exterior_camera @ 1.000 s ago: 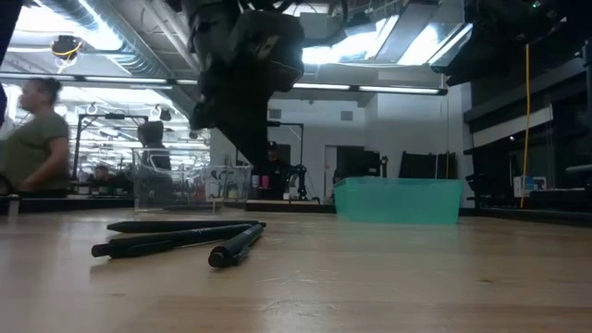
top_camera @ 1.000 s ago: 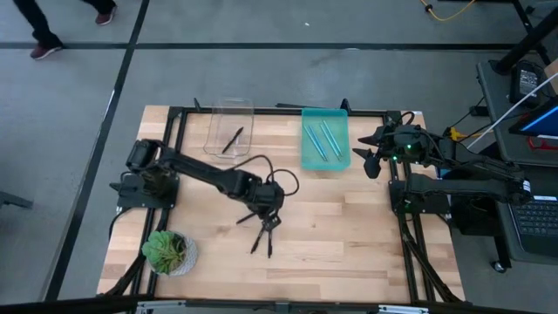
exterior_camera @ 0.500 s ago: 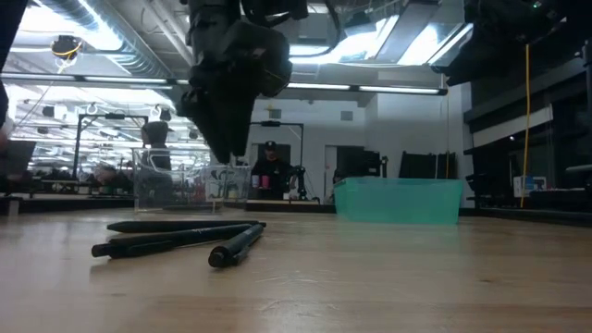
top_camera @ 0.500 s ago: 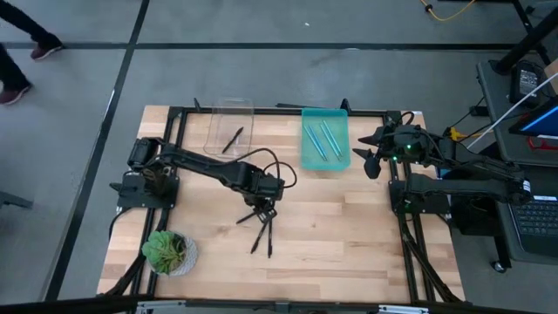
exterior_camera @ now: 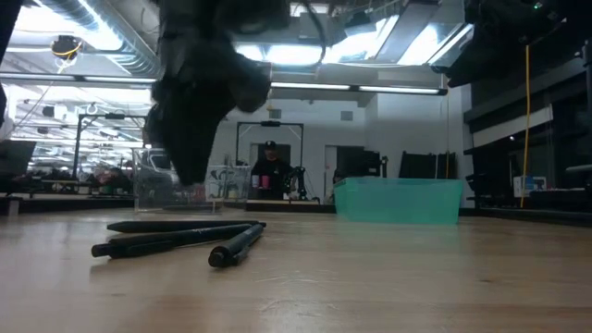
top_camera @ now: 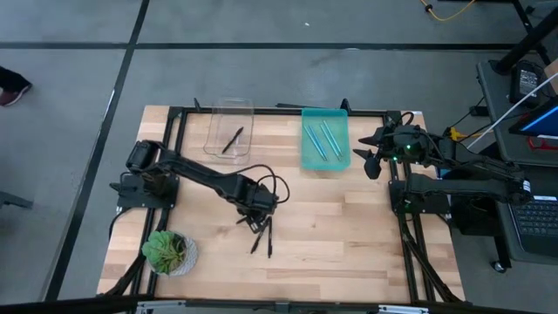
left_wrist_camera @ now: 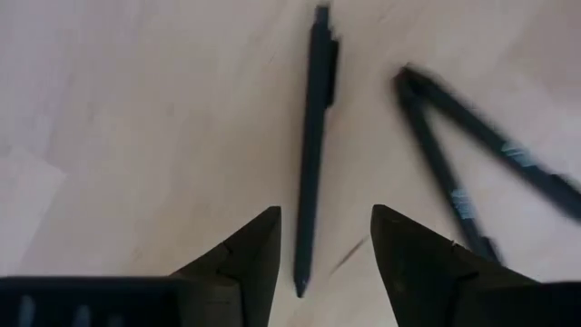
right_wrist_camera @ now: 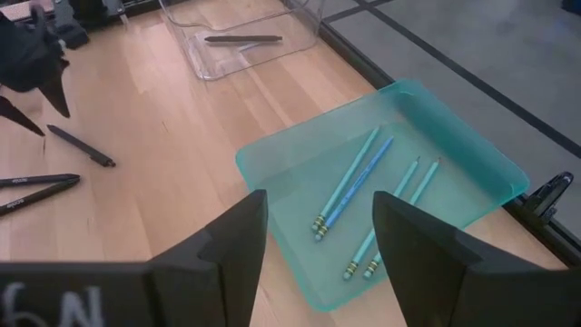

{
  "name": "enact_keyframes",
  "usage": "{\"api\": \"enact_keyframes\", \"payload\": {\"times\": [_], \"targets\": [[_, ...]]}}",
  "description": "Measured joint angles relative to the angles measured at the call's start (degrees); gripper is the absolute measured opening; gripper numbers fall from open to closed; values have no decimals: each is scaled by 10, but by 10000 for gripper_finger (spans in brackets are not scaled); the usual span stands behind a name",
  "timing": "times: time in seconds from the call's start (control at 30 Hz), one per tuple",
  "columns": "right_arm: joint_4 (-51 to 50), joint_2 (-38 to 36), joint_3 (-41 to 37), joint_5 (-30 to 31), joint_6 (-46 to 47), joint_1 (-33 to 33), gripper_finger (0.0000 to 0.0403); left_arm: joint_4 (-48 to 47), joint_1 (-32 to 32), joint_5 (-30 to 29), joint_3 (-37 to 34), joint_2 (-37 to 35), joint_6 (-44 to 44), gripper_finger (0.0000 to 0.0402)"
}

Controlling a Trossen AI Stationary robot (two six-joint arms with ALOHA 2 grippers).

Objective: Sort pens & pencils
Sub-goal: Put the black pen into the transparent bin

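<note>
Three black pens [top_camera: 260, 234] lie loose near the middle of the bench [top_camera: 349, 235]; the left gripper [top_camera: 254, 218] hovers over them, jaws open and empty, straddling one. Farther back, a fourth black pen [top_camera: 232, 139] lies in the clear bin [top_camera: 228, 127] and four light blue pencils [top_camera: 321, 139] in the teal tray [top_camera: 325, 138]. The right gripper [top_camera: 370, 149] waits beside that tray, jaws apart and empty.

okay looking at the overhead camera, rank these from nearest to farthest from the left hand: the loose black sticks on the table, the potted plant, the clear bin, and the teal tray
1. Loose black sticks: right under the left hand, mid-table.
2. Potted plant: front left corner.
3. Clear bin: back edge, about as far as the plant; too close to call.
4. Teal tray: back, right of the bin.
</note>
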State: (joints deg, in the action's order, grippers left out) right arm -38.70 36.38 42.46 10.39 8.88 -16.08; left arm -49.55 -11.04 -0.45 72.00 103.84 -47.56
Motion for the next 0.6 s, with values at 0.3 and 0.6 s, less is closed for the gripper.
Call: {"api": "enact_keyframes", "payload": {"times": [0.3, 0.6], "targets": [[0, 0, 0, 0, 0, 0, 202, 65, -4, -7, -54, 1, -2, 165], [0, 0, 0, 0, 0, 0, 202, 77, -12, -20, -64, 18, 12, 165]]}}
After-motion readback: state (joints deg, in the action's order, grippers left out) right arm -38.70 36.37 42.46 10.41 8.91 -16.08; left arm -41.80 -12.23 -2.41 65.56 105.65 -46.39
